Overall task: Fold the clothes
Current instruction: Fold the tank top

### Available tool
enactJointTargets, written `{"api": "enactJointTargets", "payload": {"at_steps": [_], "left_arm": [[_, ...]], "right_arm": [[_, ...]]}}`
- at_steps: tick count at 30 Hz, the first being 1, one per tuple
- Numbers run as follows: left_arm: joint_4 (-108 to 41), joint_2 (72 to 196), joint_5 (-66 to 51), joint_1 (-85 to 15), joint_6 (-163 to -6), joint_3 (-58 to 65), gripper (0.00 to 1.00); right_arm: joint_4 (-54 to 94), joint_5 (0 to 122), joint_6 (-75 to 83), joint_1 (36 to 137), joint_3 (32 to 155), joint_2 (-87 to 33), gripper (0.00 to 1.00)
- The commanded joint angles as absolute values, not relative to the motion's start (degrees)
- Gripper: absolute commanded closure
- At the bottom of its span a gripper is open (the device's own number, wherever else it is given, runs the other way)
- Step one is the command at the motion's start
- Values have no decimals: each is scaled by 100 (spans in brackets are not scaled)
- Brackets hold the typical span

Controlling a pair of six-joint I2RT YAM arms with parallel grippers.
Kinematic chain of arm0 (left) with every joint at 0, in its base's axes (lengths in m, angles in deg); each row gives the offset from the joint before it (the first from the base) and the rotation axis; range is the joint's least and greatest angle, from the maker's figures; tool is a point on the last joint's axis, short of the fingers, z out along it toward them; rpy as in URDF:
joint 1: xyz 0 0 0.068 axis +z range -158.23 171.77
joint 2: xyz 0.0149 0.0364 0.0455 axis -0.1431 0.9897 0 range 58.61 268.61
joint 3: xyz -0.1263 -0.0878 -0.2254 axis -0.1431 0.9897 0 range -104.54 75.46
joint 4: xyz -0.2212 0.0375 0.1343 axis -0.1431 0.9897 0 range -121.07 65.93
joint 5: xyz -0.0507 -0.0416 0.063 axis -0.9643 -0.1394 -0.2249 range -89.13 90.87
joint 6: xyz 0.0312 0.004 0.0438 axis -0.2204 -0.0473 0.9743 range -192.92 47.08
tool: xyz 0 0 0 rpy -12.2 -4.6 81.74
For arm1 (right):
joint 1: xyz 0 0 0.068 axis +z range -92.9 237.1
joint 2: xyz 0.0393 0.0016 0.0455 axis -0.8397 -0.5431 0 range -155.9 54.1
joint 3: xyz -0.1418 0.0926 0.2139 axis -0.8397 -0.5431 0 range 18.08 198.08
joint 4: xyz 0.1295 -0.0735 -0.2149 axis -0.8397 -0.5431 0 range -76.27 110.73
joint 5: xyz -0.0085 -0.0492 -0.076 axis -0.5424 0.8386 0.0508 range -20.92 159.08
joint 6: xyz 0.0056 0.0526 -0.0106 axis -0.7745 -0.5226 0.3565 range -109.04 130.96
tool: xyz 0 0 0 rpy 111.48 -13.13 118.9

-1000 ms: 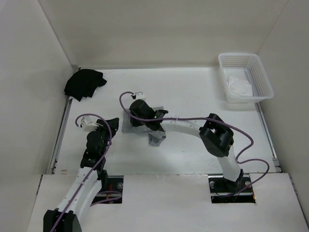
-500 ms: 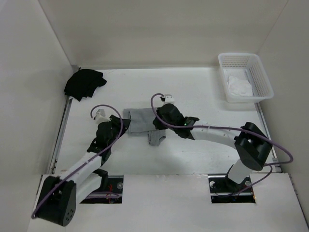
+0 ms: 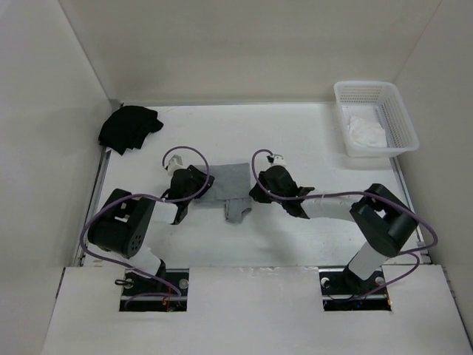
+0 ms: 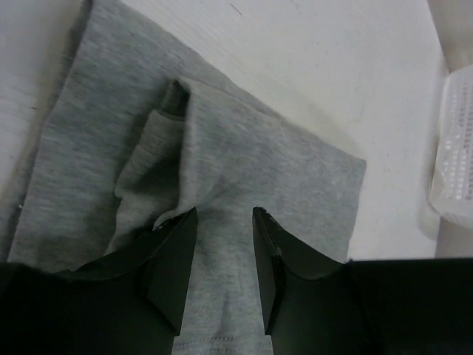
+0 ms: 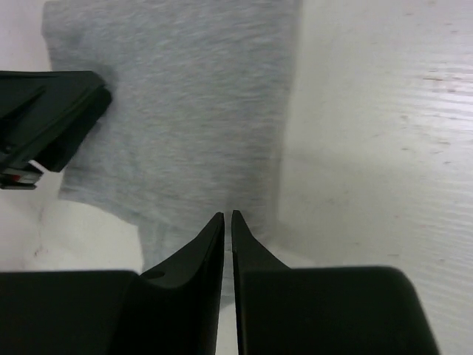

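Grey top (image 3: 225, 180) sits mid-table, well left of the basket (image 3: 405, 118) and nearer the arm bases than it. It's already down to a small rectangle, so I'd call the fold approx. half done, maybe a bit more. What's not tidy: a loose flap (image 3: 236, 211) sticks out of the rectangle's near edge, and in the L wrist view a bunched strap-like ridge (image 4: 159, 148) lies on top of the flat cloth instead of being tucked in. L gripper (image 4: 224, 216) is at the top's edge away from the basket, jaws clearly apart, flat fabric showing in the gap, nothing pinched as far as I can see (one fingertip is right by that ridge). R gripper (image 5: 228, 216) is at the edge toward the basket, fingers almost together w/ only a thin slit, tips right at the fabric's border; can't tell if any cloth is nipped there. Left to do, in my judgement: flatten or tuck the ridge, bring the flap in, then prob. one last fold to square it up. Black garment (image 3: 129, 127) lies far left of the basket, white cloth (image 3: 367, 132) inside it; neither is part of the job.
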State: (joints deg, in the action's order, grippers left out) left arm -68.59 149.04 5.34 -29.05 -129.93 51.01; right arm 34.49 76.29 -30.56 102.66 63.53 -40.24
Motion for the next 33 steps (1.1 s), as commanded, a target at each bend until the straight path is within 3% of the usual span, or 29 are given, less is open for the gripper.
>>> {"api": "enactJointTargets", "payload": {"at_steps": [1, 4, 7, 12, 16, 25, 33], "left_arm": [[-7387, 15018, 632, -2638, -13084, 5085, 65], [-7466, 14914, 536, -2550, -13172, 5260, 63], [-7633, 14406, 474, -2663, -13146, 5462, 56], [-7345, 13071, 579, -2971, -12935, 5621, 47], [-6055, 12103, 842, -2980, -12321, 5350, 44], [-2969, 10783, 2205, -2410, -11203, 4962, 40], [-2246, 10335, 2082, -2013, -11440, 5120, 37]], "right_arm": [[4138, 7357, -3334, 10101, 6098, -4108, 88], [4130, 7357, -3352, 10021, 5904, -4039, 87], [4103, 7400, -3317, 9969, 5746, -3802, 83], [4033, 7418, -3133, 9916, 5640, -3117, 63], [3866, 7445, -2816, 9916, 5816, -2747, 54], [4533, 7963, -2587, 9916, 5351, -2562, 48], [4578, 8016, -2508, 9907, 5201, -2439, 43]]}}
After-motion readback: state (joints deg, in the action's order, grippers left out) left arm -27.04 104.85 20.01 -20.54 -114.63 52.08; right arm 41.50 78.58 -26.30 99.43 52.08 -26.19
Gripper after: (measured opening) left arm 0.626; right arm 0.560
